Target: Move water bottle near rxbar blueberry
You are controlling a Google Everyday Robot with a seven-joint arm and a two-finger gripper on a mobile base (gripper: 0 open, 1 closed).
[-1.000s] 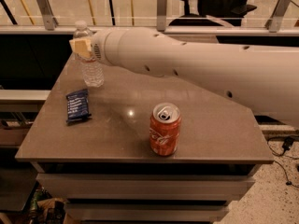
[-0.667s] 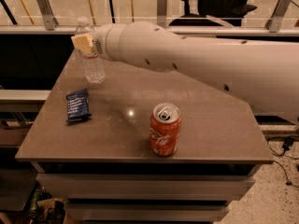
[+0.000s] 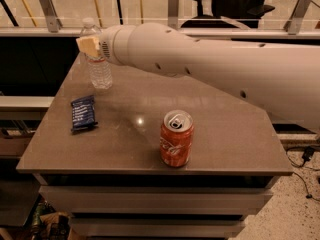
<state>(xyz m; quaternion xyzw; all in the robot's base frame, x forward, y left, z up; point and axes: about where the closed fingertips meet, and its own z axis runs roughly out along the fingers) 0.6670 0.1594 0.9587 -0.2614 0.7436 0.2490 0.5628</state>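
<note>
The water bottle [image 3: 100, 70] stands upright at the far left of the table, clear with a white cap. The rxbar blueberry [image 3: 83, 113] lies flat on the table in front of the bottle, dark blue, a short gap away. My gripper [image 3: 90, 46] is at the end of the large white arm, which reaches in from the right. The gripper is level with the bottle's upper part and covers its neck. Only its tan end shows.
A red soda can [image 3: 176, 138] stands upright near the front middle of the grey table [image 3: 225, 134]. A railing and an office chair [image 3: 235, 4] are behind the table. The white arm [image 3: 225, 69] spans the table's back right.
The end of the arm has risen slightly at the bottle's neck. The bottle has shifted slightly back; the bar and can stay where they were.
</note>
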